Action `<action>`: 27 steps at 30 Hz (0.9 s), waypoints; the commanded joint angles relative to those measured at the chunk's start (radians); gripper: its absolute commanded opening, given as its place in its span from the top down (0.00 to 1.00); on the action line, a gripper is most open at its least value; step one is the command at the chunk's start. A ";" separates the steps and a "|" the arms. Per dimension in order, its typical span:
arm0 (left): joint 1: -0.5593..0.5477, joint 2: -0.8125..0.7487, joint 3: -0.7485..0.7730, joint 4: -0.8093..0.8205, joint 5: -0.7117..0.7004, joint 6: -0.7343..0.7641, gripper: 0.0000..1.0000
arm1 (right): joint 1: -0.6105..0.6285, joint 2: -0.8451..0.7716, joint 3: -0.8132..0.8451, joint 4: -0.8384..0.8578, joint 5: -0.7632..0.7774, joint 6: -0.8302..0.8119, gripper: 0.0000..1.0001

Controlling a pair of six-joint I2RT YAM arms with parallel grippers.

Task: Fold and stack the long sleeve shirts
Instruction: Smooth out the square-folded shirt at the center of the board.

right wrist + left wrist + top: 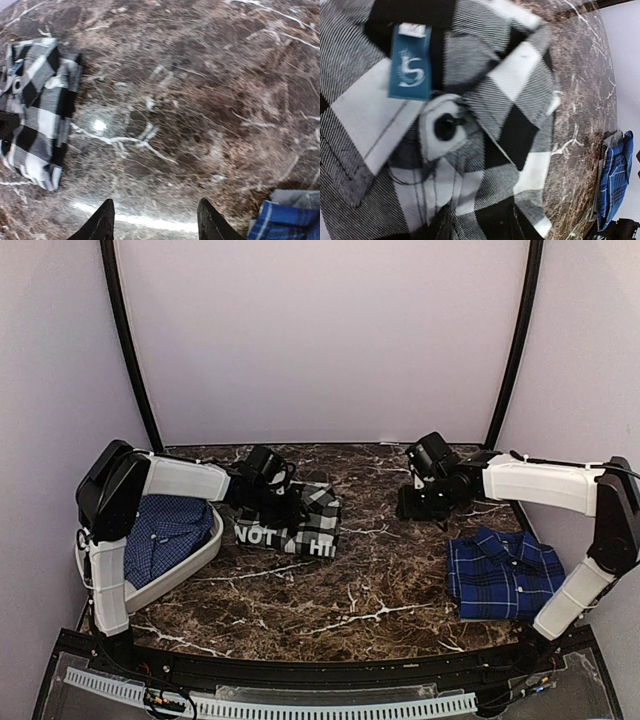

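Note:
The black-and-white checked shirt [305, 525] with white lettering lies folded at the back left of the marble table. My left gripper [272, 502] is down on its middle. The left wrist view is filled by the shirt's collar [510, 100], a blue label and a black button. My fingers do not stand out from the dark checks there. The dark blue plaid shirt [505, 575] lies folded at the right, and also shows in the right wrist view [285, 220]. My right gripper [412, 505] [156, 220] hovers open and empty over bare marble between the two shirts.
A white basket [205, 550] at the left edge holds another blue shirt [165, 530]. White walls and two black poles close in the back and sides. The table's black front rail runs along the near edge.

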State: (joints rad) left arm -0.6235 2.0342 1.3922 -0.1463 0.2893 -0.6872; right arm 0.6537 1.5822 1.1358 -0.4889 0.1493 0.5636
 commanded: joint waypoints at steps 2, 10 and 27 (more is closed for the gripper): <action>0.038 -0.005 -0.124 0.052 -0.025 -0.120 0.64 | 0.001 -0.078 -0.033 -0.194 0.179 0.046 0.46; 0.047 -0.053 -0.150 0.110 0.002 -0.122 0.64 | 0.027 -0.167 -0.079 -0.362 0.221 0.166 0.41; 0.042 -0.255 -0.126 0.040 0.140 -0.032 0.62 | -0.324 -0.595 -0.291 -0.579 0.230 0.579 0.01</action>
State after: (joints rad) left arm -0.5842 1.8484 1.2884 -0.0776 0.3862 -0.7425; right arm 0.4374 1.0454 0.8787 -0.9943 0.3920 1.0718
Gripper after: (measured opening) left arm 0.378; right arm 0.986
